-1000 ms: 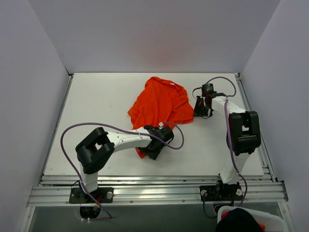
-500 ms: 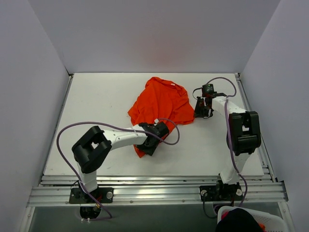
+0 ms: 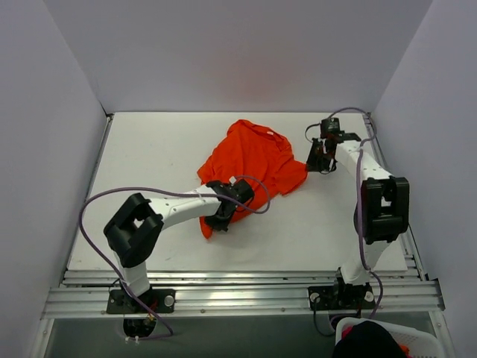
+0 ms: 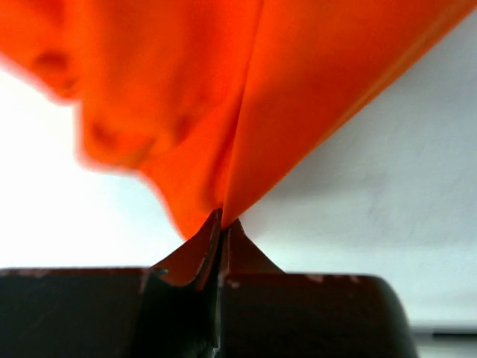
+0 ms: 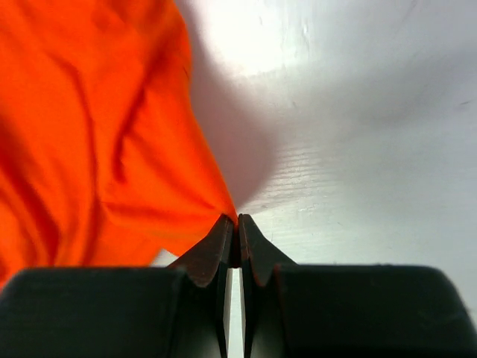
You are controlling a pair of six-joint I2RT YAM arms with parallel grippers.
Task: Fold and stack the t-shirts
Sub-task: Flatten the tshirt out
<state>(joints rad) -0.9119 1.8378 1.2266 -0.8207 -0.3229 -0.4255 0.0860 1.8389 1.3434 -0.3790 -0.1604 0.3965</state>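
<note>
Left jaws pinch a corner of the orange-red t-shirt (image 4: 186,112), cloth fanning beyond their tips. Right jaws pinch its edge, bare white surface (image 5: 373,149) to their right.

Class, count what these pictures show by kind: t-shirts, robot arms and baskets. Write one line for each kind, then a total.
Orange-red t-shirt: 1
Robot arms: 2 (left arm, right arm)
White basket: 1
Total: 4

White table (image 3: 149,149) enclosed by plain grey walls (image 3: 238,52).
</note>
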